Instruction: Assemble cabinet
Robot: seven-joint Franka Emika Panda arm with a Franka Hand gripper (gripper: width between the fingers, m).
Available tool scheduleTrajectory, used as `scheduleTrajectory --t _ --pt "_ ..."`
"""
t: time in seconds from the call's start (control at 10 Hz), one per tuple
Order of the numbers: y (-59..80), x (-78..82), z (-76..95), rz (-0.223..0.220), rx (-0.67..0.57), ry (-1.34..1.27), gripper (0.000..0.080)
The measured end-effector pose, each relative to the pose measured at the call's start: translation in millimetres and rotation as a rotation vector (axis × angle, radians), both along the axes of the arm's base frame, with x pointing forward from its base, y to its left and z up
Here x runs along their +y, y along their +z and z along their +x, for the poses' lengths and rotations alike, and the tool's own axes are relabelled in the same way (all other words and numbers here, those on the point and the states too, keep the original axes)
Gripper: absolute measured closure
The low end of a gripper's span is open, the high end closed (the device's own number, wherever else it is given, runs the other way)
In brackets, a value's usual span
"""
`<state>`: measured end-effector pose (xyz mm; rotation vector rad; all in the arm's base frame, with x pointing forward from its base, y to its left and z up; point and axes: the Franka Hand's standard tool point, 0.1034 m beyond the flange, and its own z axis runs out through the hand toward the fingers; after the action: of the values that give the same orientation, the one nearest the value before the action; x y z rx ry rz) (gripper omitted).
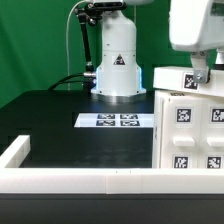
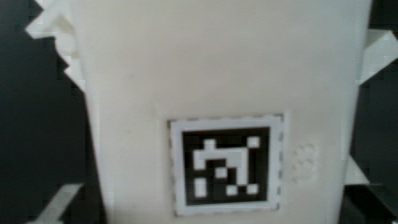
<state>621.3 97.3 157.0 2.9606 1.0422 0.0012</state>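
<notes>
With the cabinet (image 1: 190, 125) at the right edge of the exterior frame and my end effector (image 1: 199, 76) down on its top, gripping the white top piece, I judge I must keep pressure straight so it ends up square on the surface (image 1: 70, 140).

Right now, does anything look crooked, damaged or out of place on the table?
Yes, the white piece in the gripper sits askew on the cabinet. The large white plastic cabinet stands upright at the exterior view's right, and the gripper is at its top. The flat white marker board lies straight on the black table.
</notes>
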Motion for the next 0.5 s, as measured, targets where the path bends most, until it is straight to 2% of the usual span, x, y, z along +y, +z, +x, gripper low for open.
scheduleTrajectory --t 0.5 --pt "-0.5 -7.1 2.5 0.002 -0.007 -0.416 0.0236"
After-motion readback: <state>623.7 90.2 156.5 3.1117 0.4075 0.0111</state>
